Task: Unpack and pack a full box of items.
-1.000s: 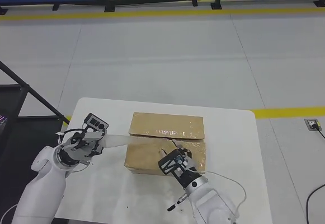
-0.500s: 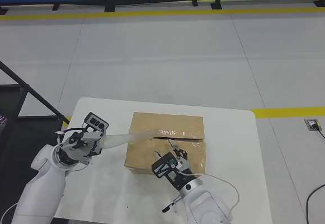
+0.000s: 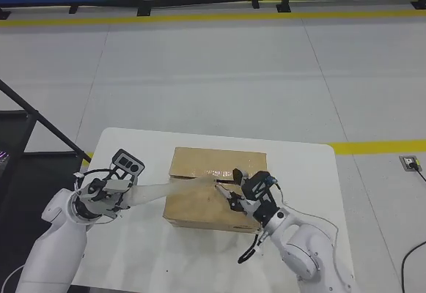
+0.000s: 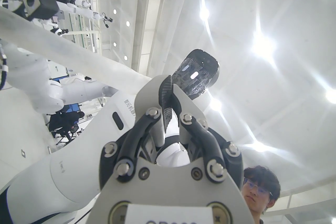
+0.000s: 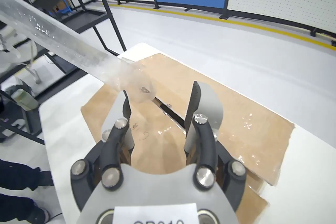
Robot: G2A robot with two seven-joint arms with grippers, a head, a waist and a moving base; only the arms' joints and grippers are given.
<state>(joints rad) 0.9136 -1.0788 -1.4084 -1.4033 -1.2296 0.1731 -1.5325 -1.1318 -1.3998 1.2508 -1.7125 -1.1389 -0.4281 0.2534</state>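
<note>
A brown cardboard box (image 3: 220, 165) stands mid-table with its top flaps down and a dark seam (image 5: 168, 112) between them. A long strip of clear tape (image 3: 165, 189) runs from that seam out to my left gripper (image 3: 122, 194) at the table's left. In the left wrist view the left gripper (image 4: 169, 93) points upward, shut on the tape (image 4: 78, 57). My right gripper (image 3: 231, 192) hovers over the box top by the seam. It is open (image 5: 160, 101), with the crumpled tape end (image 5: 139, 88) just beside one finger (image 5: 126, 104). The box contents are hidden.
The white table (image 3: 139, 242) has bare surface in front of and on both sides of the box. A black metal rack (image 3: 7, 146) stands on the floor past the table's left edge, with its frame (image 5: 99, 12) rising beside the left arm.
The right arm swung from the box's near side round to its right, and its gripper now sits over the seam. The tape strip reaches farther across the box top. The left arm barely shifted.
</note>
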